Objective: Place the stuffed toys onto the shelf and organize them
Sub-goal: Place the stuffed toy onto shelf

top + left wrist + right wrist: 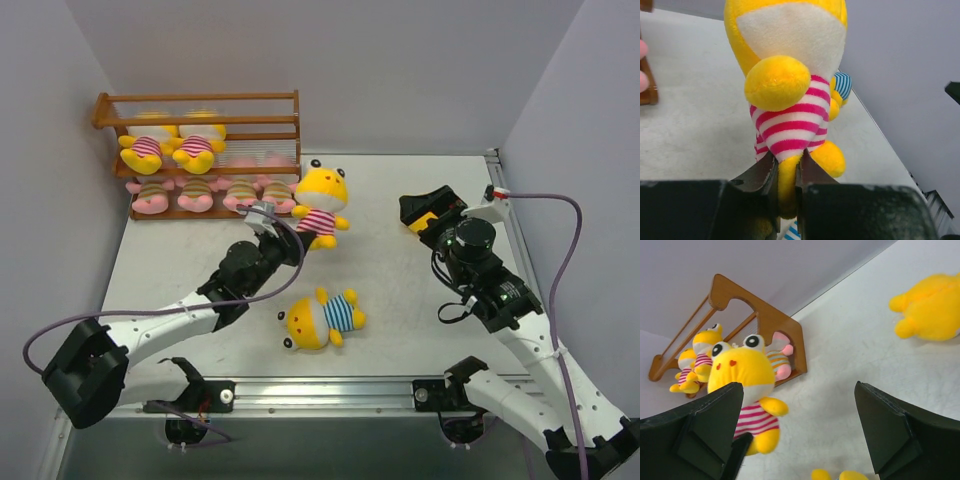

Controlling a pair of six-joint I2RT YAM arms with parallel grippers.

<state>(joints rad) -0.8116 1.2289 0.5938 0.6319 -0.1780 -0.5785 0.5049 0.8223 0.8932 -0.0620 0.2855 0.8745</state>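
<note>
The shelf (pixel 200 125) is standing at the far-left corner of the bench (pixel 400 185). Its back is running along the far edge, and its open right end is facing a broad stretch of bare, pale, faintly scuffed surface. It is orange-brown wood, with three tiers of thin slatted rails between framed ends. Two yellow toys in pink-striped shirts (pixel 143 150) (pixel 198 145) are sitting side by side at the left of the middle tier. Four pink toys in tan-striped shirts (pixel 150 197) (pixel 197 196) (pixel 240 194) (pixel 278 190) are filling the bottom tier in a row.

The left tool (pixel 787 167) is clenching the held yellow toy (pixel 320 200) low on its body, its dark metal fingers (pixel 762 172) pinching the plush from both sides. That toy is staying upright just beside the shelf's right end, in the bench's far half. It is showing a round fuzzy head, a white face patch, stubby rounded arms and a pink-and-white striped shirt. Whether its feet are touching the bench I cannot tell.

A blue-striped yellow toy (pixel 325 318) is lying face up in the middle of the bench toward the near edge, just right of the left arm.

The right tool (pixel 799 387) is hovering over the right side of the bench, its black fingers spread wide and grasping nothing. Bare bench is showing between it and the held toy.
</note>
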